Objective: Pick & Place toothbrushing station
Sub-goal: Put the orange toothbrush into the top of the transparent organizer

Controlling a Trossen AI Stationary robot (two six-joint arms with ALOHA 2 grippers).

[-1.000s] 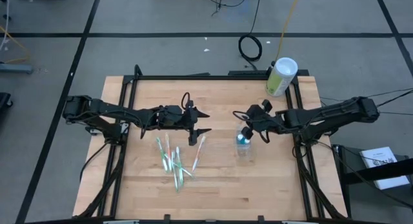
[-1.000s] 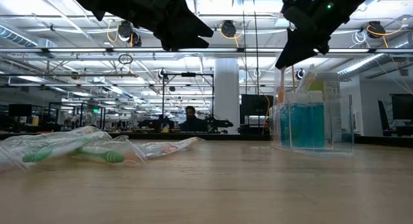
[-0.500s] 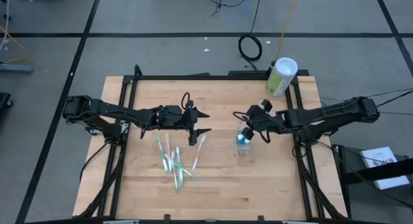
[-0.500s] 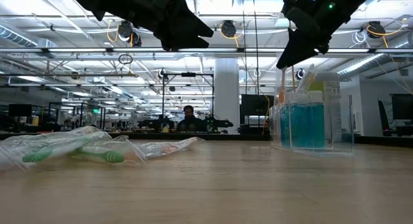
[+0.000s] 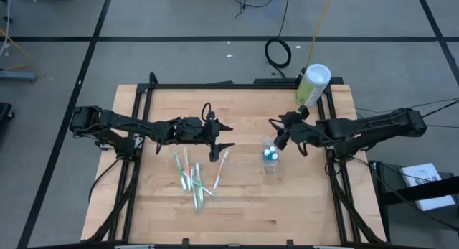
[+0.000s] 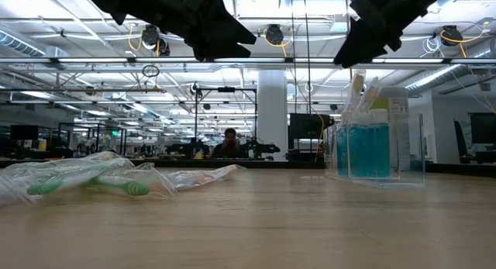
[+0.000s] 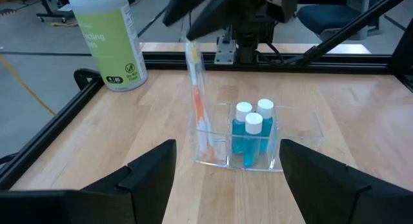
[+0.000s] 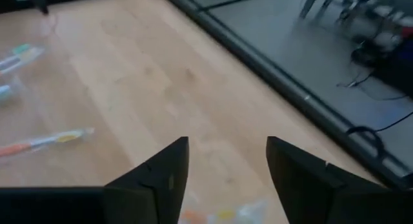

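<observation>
The clear plastic holder (image 7: pixel 239 141) stands on the table right of centre, with three white-capped blue bottles (image 7: pixel 251 124) in one compartment. A wrapped orange toothbrush (image 7: pixel 197 101) stands upright in its other compartment, leaning on the wall. My right gripper (image 5: pixel 275 133) hovers open just above the brush's top end, touching nothing. Several wrapped toothbrushes (image 5: pixel 195 179) lie flat on the table left of centre. Above their far end my left gripper (image 5: pixel 231 135) hangs open and holds nothing.
A pale-green canister with a white lid (image 5: pixel 313 85) stands at the table's far right corner. A black metal frame (image 5: pixel 237 85) runs round the table's edges. Bare wood (image 5: pixel 244 217) lies along the near side, between and in front of the pile and the holder.
My right gripper has opened and let go of the orange toothbrush, which now stands on its own in the holder. The gripper has then risen a little and drawn back toward the table's right edge.
</observation>
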